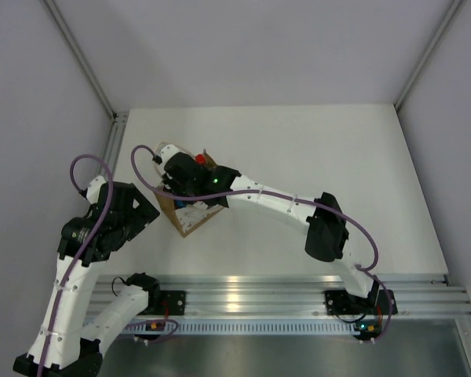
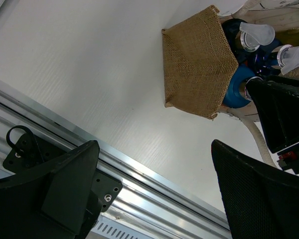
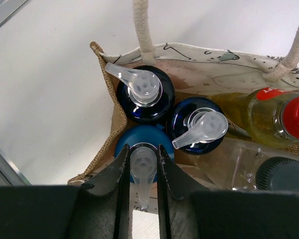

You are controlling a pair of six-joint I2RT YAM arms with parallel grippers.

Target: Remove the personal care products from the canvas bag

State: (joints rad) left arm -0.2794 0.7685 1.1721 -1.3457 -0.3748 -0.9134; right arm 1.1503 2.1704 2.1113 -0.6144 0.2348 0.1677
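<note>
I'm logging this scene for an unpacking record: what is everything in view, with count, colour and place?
canvas bag: one, tan with a white printed side and white rope handles, on the table left of centre
held pump bottle: one, blue top, clear pump, in the bag
other pump bottles: two, dark blue tops, clear pumps, in the bag beside it
yellow bottle: one, red cap, in the bag
clear bottle: one, dark cap, in the bag
table: one, white
rail: one, silver, table's near edge
left claw: one, black, open and empty, apart from the bag
right claw: one, black, shut on the held pump bottle's pump
</note>
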